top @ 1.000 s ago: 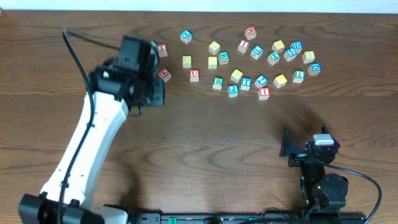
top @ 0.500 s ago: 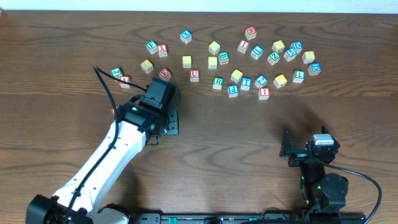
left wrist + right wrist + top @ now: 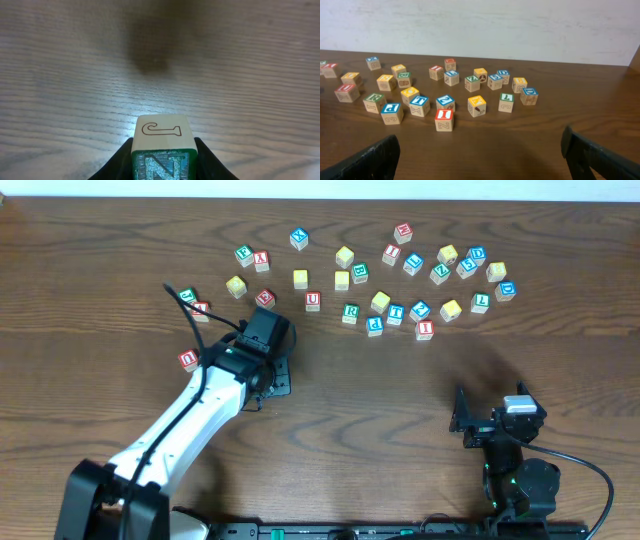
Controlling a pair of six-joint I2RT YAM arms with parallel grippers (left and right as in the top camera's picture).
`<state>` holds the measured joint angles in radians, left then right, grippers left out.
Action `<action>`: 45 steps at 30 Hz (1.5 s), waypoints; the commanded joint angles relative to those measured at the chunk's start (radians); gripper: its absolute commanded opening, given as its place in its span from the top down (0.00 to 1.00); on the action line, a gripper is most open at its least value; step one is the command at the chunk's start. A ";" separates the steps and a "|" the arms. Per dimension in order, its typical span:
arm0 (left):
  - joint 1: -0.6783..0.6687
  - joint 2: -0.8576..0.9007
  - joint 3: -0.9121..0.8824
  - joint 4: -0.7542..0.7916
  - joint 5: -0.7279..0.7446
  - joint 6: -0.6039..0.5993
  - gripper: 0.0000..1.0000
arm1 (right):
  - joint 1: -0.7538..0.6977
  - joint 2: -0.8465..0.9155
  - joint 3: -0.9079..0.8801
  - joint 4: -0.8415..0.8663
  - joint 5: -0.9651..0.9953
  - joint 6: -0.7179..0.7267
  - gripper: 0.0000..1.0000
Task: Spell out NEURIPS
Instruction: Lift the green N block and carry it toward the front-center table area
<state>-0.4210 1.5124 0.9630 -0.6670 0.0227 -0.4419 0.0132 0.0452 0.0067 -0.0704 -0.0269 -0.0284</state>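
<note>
The left claw [image 3: 162, 167] is clenching a small wooden alphabet cube with a green N [image 3: 162, 150] over the dark brown wooden surface [image 3: 75, 75].
Its black fingers [image 3: 116, 166] are pressing the cube's sides, and a pale face with an outlined J is facing sideways. Seen from overhead, this arm is reaching in to the left of the small wooden cube with a red U [image 3: 313, 301], nearer the robot. The small wooden cube with a green R [image 3: 350, 312] is lying just right of the red U cube. The blue P cube [image 3: 375, 325] is lying slightly farther right, and the red I cube [image 3: 424, 329] farther still. The right claw [image 3: 482, 157] is standing released, grasping nothing, well right of the red U cube and nearer the robot.
</note>
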 commanded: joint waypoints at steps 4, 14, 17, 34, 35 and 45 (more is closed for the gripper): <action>-0.002 0.045 -0.012 0.028 -0.016 -0.005 0.87 | -0.006 -0.004 -0.001 -0.005 -0.002 0.017 0.01; -0.001 0.050 -0.012 0.056 -0.040 -0.005 0.87 | -0.006 -0.004 -0.001 -0.005 -0.003 0.017 0.01; -0.002 0.050 -0.013 0.059 -0.050 -0.005 0.87 | -0.006 -0.004 -0.001 -0.005 -0.002 0.017 0.01; -0.001 0.052 -0.060 0.119 -0.065 0.026 0.87 | -0.006 -0.004 -0.001 -0.005 -0.002 0.017 0.01; -0.001 0.056 -0.063 0.124 -0.064 0.029 0.87 | -0.006 -0.004 -0.001 -0.005 -0.003 0.017 0.01; -0.001 0.092 -0.063 0.162 -0.056 0.064 0.87 | -0.006 -0.003 -0.001 -0.005 -0.002 0.017 0.01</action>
<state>-0.4210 1.5929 0.9112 -0.5179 -0.0257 -0.4110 0.0132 0.0452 0.0067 -0.0704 -0.0269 -0.0284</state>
